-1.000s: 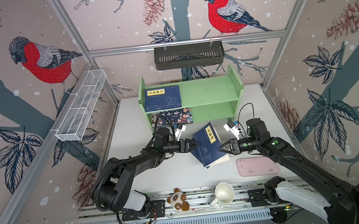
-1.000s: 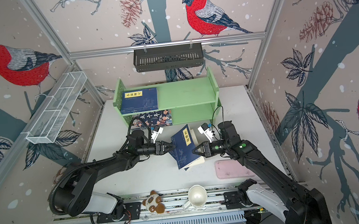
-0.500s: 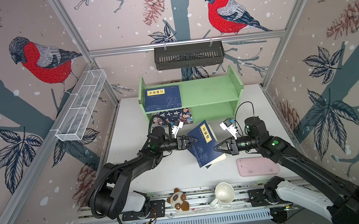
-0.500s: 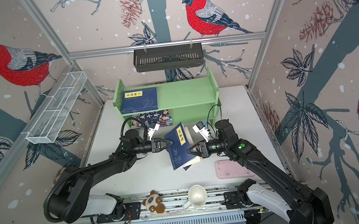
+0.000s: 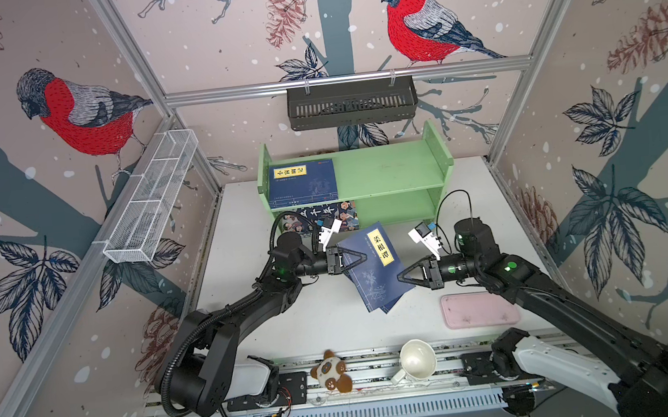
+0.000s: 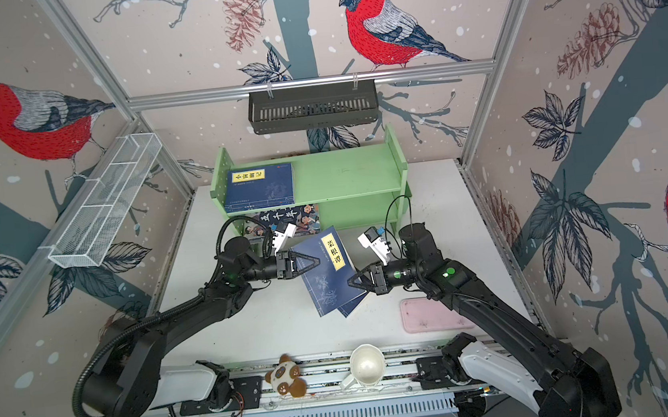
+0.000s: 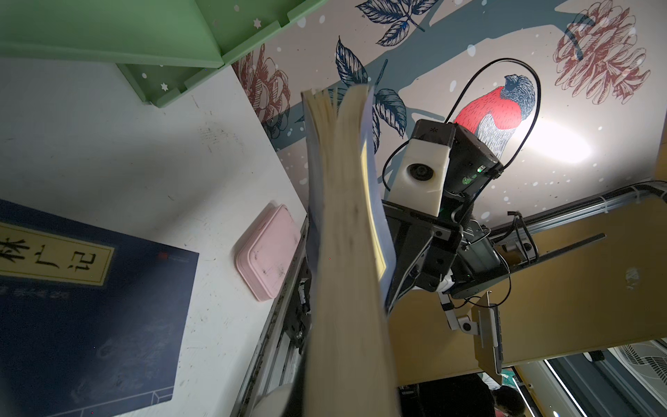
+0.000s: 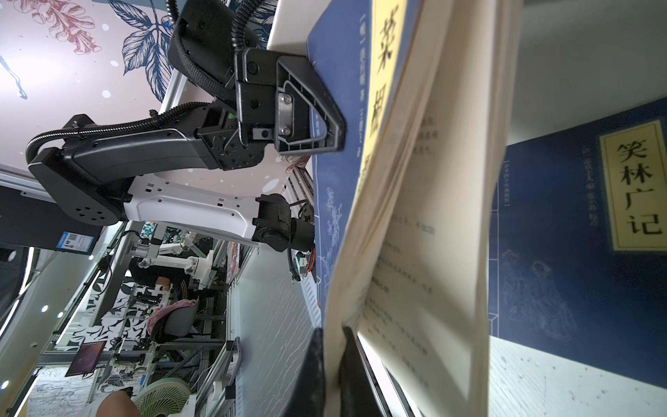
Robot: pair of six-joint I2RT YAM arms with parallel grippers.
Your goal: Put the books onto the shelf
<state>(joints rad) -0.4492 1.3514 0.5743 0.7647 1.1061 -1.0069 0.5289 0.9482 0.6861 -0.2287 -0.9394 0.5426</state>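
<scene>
tops: 2, high, looking down on whole table (image 5: 318, 324) | wrists: 2, close, both facing blue book (image 7: 346, 252)

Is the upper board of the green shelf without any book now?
No, a navy book with a yellow label lies flat at the left end of the shelf's upper board.

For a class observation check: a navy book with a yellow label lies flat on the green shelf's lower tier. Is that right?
Wrong tier: the navy book lies flat on the top tier of the green shelf, as both top views show.
</scene>
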